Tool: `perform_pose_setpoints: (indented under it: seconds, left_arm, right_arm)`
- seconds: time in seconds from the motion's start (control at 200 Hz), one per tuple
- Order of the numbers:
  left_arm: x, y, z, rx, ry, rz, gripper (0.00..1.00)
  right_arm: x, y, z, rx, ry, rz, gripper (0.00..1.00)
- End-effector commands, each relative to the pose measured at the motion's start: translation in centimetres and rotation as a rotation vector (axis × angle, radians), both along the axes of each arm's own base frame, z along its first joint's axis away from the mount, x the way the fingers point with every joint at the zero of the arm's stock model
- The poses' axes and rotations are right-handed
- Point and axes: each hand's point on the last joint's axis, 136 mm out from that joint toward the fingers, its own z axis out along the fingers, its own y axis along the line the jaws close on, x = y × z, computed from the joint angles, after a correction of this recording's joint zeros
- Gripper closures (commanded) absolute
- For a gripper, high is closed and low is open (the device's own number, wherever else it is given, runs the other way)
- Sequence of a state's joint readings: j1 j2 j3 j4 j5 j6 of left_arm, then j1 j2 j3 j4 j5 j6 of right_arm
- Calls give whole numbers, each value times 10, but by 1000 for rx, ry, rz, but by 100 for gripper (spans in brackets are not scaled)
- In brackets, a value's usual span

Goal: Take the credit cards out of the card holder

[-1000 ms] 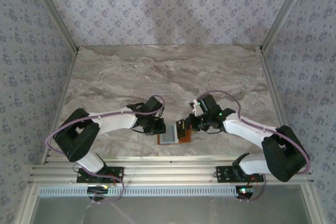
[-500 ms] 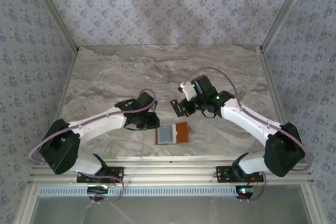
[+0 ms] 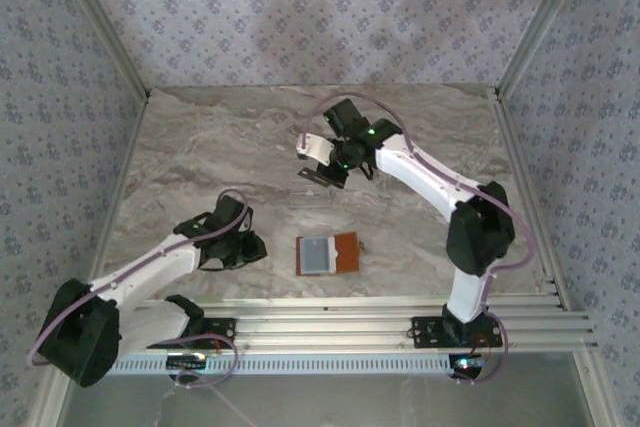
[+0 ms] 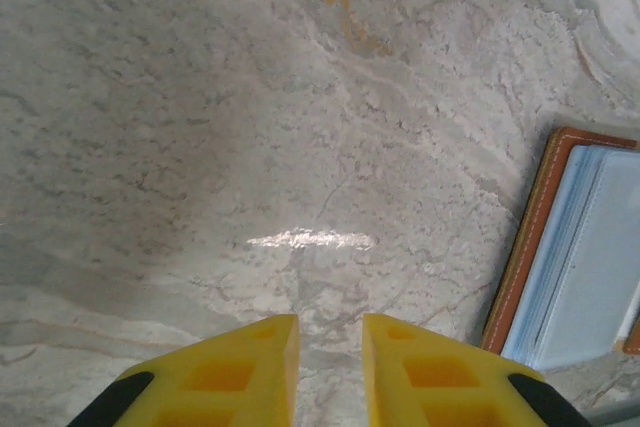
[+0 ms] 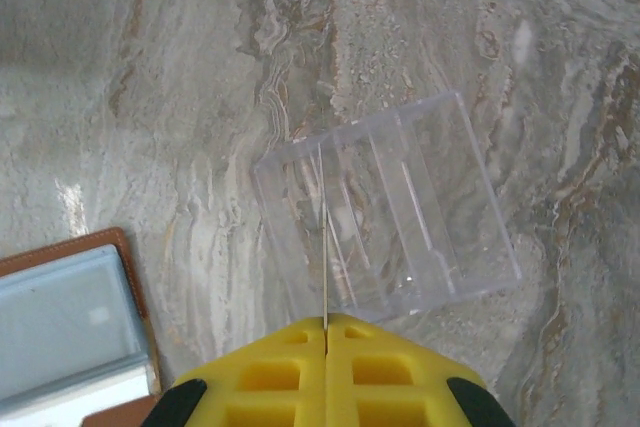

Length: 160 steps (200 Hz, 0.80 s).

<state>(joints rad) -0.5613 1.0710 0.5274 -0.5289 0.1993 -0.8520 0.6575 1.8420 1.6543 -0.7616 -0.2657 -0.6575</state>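
Beneath both tools lies the marbled surface (image 3: 200, 147), and on it the card holder (image 3: 330, 254) rests open and flat. It is just right of the left tool (image 4: 330, 332), and nearer my base than the right tool (image 5: 326, 327). Its long axis runs across the left tool's line of sight. The grey-blue inside faces up, with the brown half and its snap tab on the end away from that tool. Whether more cards sit in its pockets I cannot tell.

Directly ahead of the right tool's fingertips a clear slotted rack (image 5: 420, 207) lies on the surface, its slots running roughly along the tool's reach.

The right tool is clamped tight on one credit card (image 5: 324, 237), held edge-on so it reads as a thin line. The card's long axis points straight out from the fingertips, in line with a slot.

The left tool hovers low over bare surface, its fingers a narrow gap apart with nothing between them.

One card looks to be out and on its way to being set down. The next move likely calls for lowering that edge squarely into a slot, keeping the card upright, then letting go
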Motion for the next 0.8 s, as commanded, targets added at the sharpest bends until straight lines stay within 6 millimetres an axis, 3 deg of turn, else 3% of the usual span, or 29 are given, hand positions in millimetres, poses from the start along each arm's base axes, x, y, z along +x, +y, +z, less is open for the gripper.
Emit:
perform_pose_setpoints:
  seconds: [0.0,0.24,0.61,0.695,0.794]
  left_arm:
    - [-8,4,3,-33,12,23,75]
    - [-16,13,3,-46,3,57,74]
    - [-17,15,5,-56,-3,67,74]
    - [-16,15,6,-57,-6,65,74]
    - [-15,15,8,-55,-9,67,74]
  right_arm:
    - [-13,0,-19,-161,42,151,100]
    - [-7,6,-53,-336,73,249,100]
    - [-3,7,-86,-410,112,297,100]
    - [-8,11,-77,-391,125,315,100]
    - [-8,18,-49,-327,94,317,100]
